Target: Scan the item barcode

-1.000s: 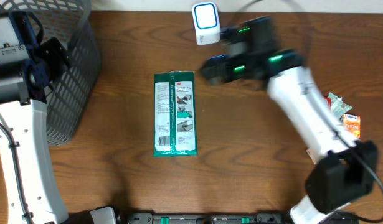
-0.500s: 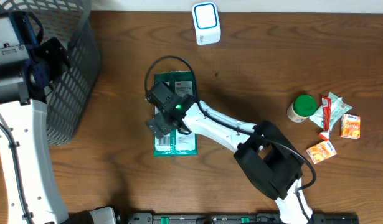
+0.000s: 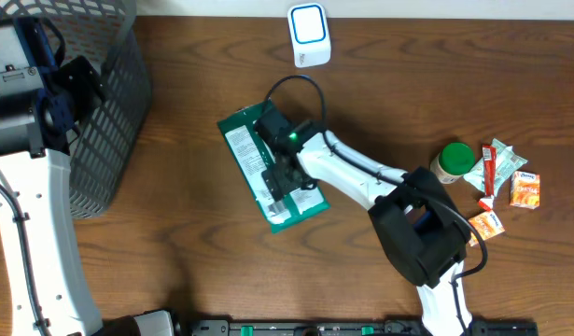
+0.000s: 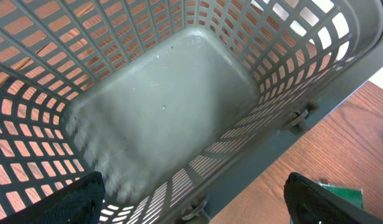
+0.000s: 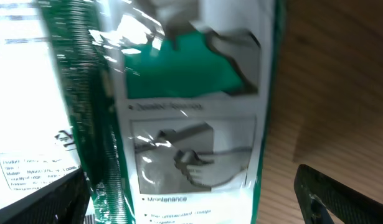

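The packet [image 3: 245, 149] lies askew in the middle of the table [image 3: 380, 84]. The basket [image 3: 114, 121] stands far left, the scanner [image 3: 308, 35] at the far edge, the jar [image 3: 452, 161] and sachets [image 3: 511, 182] right.

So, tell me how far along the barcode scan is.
Done: the right tool sits over the green packet, jaws open. In hand: nothing is gripped; the packet appears to lie flat and skewed on the table. Left: grasp it, lift it and show its barcode to the white scanner at the far edge. The left tool hangs open over the basket.
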You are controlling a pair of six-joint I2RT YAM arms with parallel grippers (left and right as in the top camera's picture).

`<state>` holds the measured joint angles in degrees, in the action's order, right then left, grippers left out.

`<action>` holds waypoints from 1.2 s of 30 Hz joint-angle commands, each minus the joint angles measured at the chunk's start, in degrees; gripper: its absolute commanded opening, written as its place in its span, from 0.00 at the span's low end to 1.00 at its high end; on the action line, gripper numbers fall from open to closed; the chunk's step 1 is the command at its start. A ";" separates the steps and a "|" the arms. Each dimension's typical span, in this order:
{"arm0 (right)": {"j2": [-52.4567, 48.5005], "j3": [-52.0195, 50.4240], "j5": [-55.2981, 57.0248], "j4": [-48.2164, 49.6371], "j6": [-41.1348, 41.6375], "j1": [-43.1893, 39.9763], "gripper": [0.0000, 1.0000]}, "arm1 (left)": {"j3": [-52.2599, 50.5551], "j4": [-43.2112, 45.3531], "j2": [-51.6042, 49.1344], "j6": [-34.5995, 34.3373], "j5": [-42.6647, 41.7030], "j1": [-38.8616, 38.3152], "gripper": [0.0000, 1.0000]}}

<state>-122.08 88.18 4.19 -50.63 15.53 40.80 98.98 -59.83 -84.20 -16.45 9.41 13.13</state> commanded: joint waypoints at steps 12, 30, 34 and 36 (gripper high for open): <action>0.57 0.04 -0.15 -0.79 0.07 -3.43 0.99 | 0.35 -0.13 -0.02 0.55 0.72 0.31 0.92; 0.57 0.02 -0.17 -1.64 0.07 -3.43 0.99 | 0.35 -0.13 -0.02 0.55 0.72 0.31 0.92; 0.57 0.04 -0.20 -1.73 0.09 -3.43 0.99 | 0.35 -0.13 -0.02 0.55 0.72 0.31 0.93; 0.57 0.02 -0.20 -1.68 0.09 -3.43 0.99 | 0.35 -0.13 -0.02 0.55 0.72 0.31 0.93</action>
<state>-122.08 88.18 2.79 -51.83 15.51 37.89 98.98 -59.83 -84.20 -16.45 9.41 13.13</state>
